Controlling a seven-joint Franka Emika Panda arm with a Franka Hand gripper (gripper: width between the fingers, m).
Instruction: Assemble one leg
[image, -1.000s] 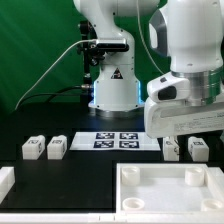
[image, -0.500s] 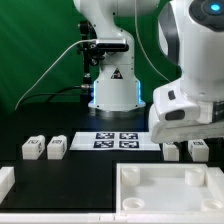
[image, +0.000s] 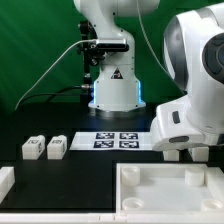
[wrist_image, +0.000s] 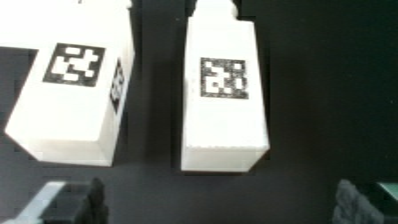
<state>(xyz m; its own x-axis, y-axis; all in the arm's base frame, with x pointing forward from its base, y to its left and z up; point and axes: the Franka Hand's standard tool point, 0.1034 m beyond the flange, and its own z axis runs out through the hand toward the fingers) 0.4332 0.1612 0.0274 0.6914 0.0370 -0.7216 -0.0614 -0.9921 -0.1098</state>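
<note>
In the wrist view two white legs lie side by side on the black table, each with a square marker tag on top. One leg (wrist_image: 226, 92) lies centred ahead of my gripper (wrist_image: 226, 204), the other (wrist_image: 71, 92) beside it. The gripper is open and empty, with its dark fingertips (wrist_image: 71, 202) spread wide, short of the centred leg's near end. In the exterior view the arm's white hand (image: 190, 122) hangs low at the right and partly hides these legs. Two more legs (image: 32, 148) (image: 56, 147) sit at the left.
The marker board (image: 120, 138) lies in the middle in front of the robot base. The large white tray-shaped panel (image: 165, 192) with raised rims is at the front right. Another white part (image: 5, 181) shows at the front left edge.
The arm's hand has turned but hardly moved in the exterior view, and the two right-hand legs still show partly beneath it.
</note>
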